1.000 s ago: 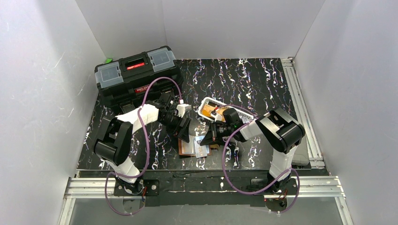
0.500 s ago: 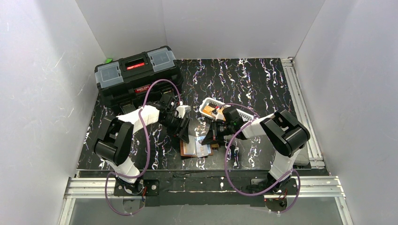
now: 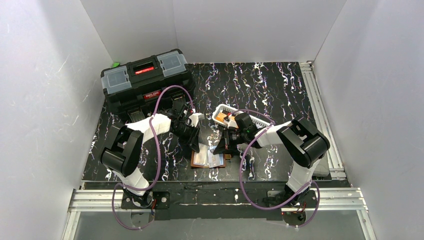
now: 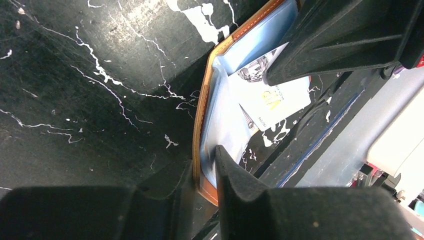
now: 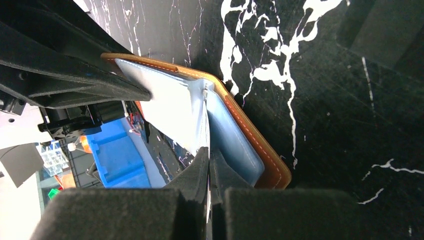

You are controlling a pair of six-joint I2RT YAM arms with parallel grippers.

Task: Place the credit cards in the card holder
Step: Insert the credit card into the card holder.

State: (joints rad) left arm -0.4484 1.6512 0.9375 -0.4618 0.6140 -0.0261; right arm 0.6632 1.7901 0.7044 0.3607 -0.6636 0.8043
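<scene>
The brown leather card holder [image 3: 207,159] lies open on the black marbled table between the two grippers. My left gripper [image 3: 196,145] comes down on its left side. In the left wrist view my left gripper [image 4: 204,157] has closed over the holder's brown edge [image 4: 202,125] and a bluish clear sleeve. A whitish printed credit card [image 4: 272,102] sticks out of the sleeves. My right gripper [image 3: 223,146] reaches in from the right. In its own view the right gripper [image 5: 209,152] is shut on that thin whitish card beside the holder's cover [image 5: 260,150].
A big black toolbox [image 3: 145,80] stands at the back left. A white slotted basket [image 3: 225,110] holding orange cards [image 3: 228,118] sits just behind the right gripper. Metal rails [image 3: 320,110] run along the table's right side.
My left gripper has dropped toward the holder and its jaws have closed from wide open onto the holder's edge. The right gripper has edged slightly left, still shut.
</scene>
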